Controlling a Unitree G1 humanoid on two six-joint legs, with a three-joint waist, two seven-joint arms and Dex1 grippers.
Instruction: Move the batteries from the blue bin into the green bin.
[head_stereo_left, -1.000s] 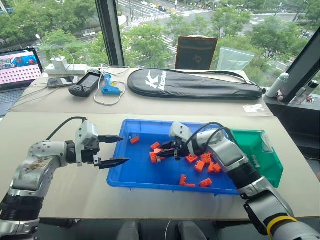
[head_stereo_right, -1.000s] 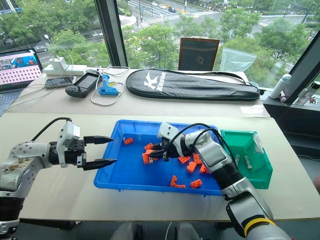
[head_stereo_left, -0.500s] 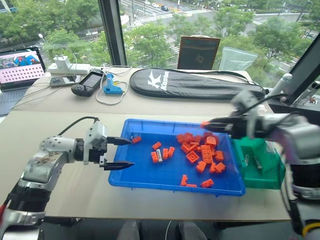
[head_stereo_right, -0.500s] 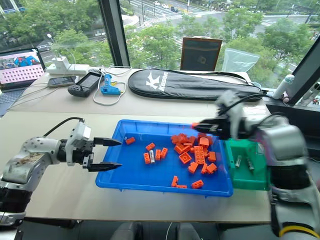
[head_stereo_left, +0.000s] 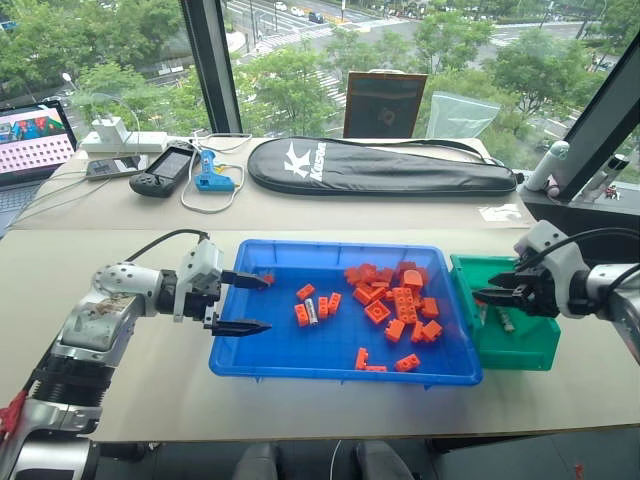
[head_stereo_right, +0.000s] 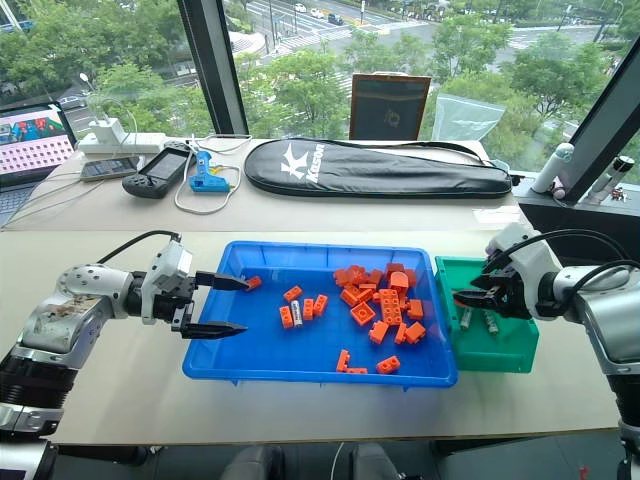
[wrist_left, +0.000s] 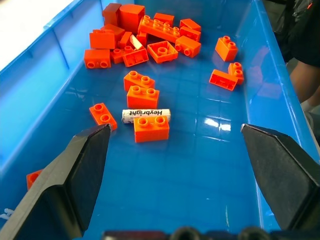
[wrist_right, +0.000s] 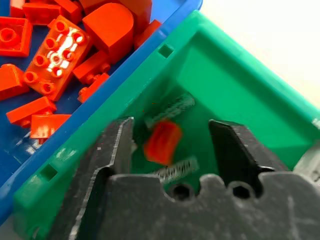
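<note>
At nine o'clock of the blue bin (head_stereo_left: 250, 352), the left gripper (head_stereo_left: 256, 303) hangs over the bin's left rim with its two black fingers spread wide and nothing between them. One fingertip lies near a lone orange brick (head_stereo_left: 268, 279) by the rim; the other reaches over bare blue floor, and the whole left third of the bin is open room.

Toward the bin's centre sits a small group of orange bricks (wrist_left: 151, 127), and among them lies one battery (wrist_left: 146, 115), a pale cylinder with dark print, touching the brick just beside it. In the left wrist view it rests between the two spread fingers, well ahead of them, with an orange brick against it on the near side. From twelve to three o'clock of the bin a denser brick pile (head_stereo_left: 395, 295) crowds the far right corner, close to the rim. Two more bricks (head_stereo_left: 385, 362) lie near the front edge at about five o'clock.

At three o'clock, touching the blue bin's right rim, stands the green bin (head_stereo_left: 520, 352). The right gripper (head_stereo_left: 483, 294) hovers over its near-left edge, jaws parted and gripping nothing. Between the fingers, the right wrist view shows an orange brick-like piece (wrist_right: 163, 141) blurred above the green floor, possibly falling. Two batteries (head_stereo_right: 478, 321) lie on the floor of the green bin. Bare tabletop (head_stereo_left: 150, 380) runs along the front edge of both bins.
</note>
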